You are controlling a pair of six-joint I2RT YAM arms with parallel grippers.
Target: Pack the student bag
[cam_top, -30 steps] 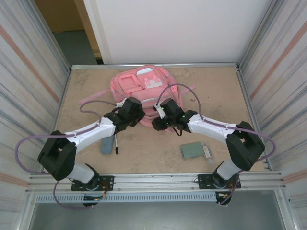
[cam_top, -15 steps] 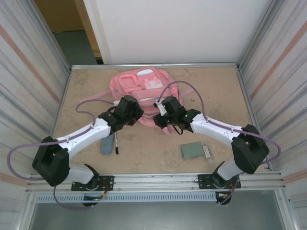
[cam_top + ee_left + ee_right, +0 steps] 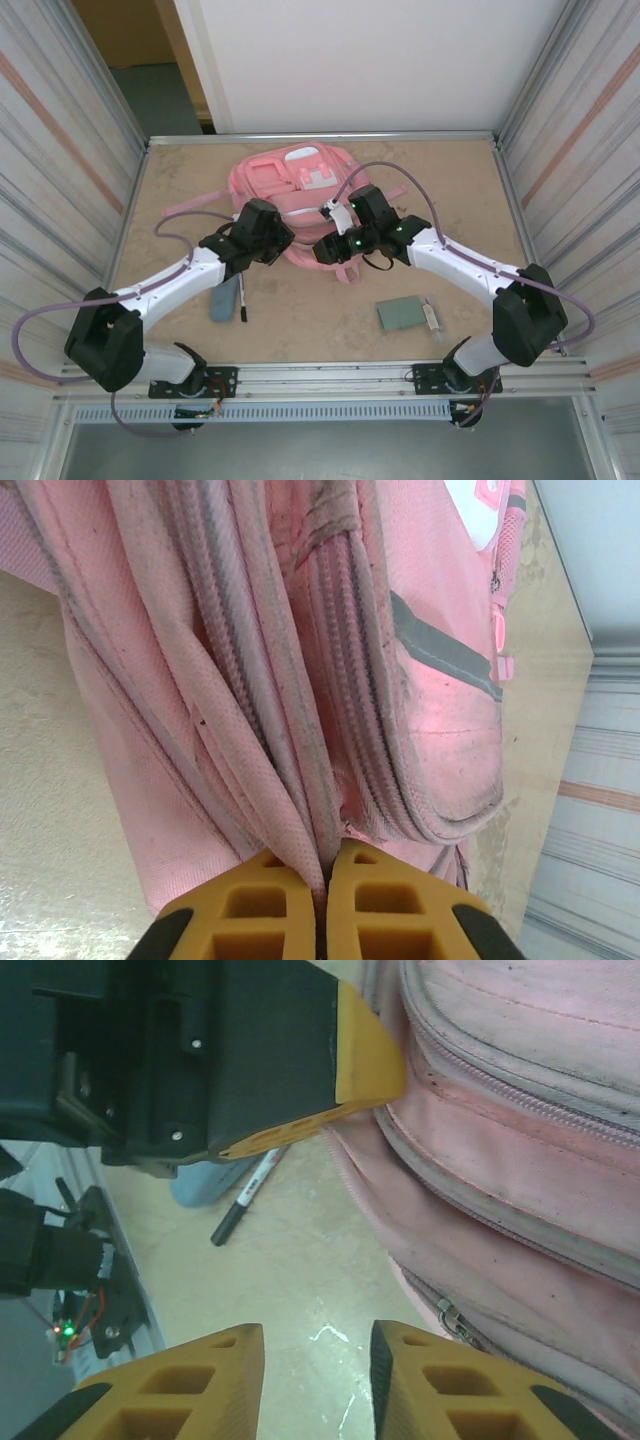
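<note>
The pink student bag (image 3: 300,175) lies flat at the back middle of the table, front pockets facing up. My left gripper (image 3: 283,243) is at its near left edge; in the left wrist view the yellow fingertips (image 3: 325,865) are shut on a fold of the bag's fabric (image 3: 300,660) beside a zip seam. My right gripper (image 3: 325,250) hovers at the bag's near edge. It stands open (image 3: 315,1360) over bare table, with nothing between the fingers and the bag (image 3: 520,1160) just to its right. A metal zip pull (image 3: 450,1317) lies close to its right finger.
A black-capped marker (image 3: 242,300) and a blue-grey case (image 3: 224,297) lie near the left arm. A green notebook (image 3: 400,313) and a small white item (image 3: 431,316) sit front right. Pink straps (image 3: 190,208) trail left. Metal walls enclose the table.
The left gripper has stayed in about the same place, still clamped on the bag's edge. The bag has barely moved. The right gripper has risen and turned.
</note>
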